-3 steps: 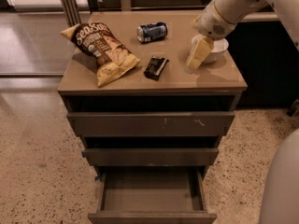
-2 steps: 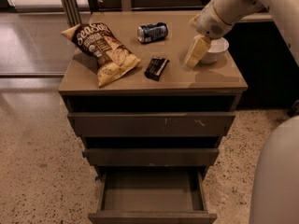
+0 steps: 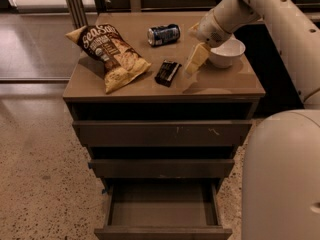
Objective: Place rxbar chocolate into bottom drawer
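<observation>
Camera view: lining up on the bar.
The pale pincer (image 3: 196, 59) hovers just right of the small, flat, dark-wrapped rxbar chocolate (image 3: 167, 72) mid-frame on the brown worktop (image 3: 225, 81); it is spread wide. Best to centre it over the bar's narrow width. The grey-brown bottom drawer (image 3: 162, 232) gapes at bottom centre.

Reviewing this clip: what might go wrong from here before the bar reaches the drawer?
The gripper is between the rxbar chocolate and the white bowl, so the arm may knock the bowl. The bar lies flat on the cabinet top; a grasp could slip or shove it toward the chip bag.
</observation>
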### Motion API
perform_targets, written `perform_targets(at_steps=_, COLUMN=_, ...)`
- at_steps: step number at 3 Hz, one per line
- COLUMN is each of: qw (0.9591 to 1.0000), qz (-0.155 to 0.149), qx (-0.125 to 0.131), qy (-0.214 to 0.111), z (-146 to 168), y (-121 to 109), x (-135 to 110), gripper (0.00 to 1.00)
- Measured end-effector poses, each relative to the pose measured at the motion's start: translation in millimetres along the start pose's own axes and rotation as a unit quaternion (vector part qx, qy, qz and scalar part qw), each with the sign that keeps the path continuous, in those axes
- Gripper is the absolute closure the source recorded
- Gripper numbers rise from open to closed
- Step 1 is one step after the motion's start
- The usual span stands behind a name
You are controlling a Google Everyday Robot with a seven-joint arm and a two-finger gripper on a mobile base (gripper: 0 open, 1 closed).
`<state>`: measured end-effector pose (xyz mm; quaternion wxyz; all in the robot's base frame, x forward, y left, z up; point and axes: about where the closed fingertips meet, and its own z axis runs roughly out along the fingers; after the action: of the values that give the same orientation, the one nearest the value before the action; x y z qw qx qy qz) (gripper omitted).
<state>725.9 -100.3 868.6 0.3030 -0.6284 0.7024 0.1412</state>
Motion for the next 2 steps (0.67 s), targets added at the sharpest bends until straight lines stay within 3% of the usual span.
perform_targets(at_steps=1, qw=0.9984, qz=0.035, qx=-0.041, qy=-0.014, z=29.9, y=4.2, x=5.3, gripper=0.00)
perform_targets(at_steps=2, qw=0.9935, qz=0.073, qx=-0.083, qy=-0.025, z=54.8, y=10.9, x=10.0, gripper=0.00)
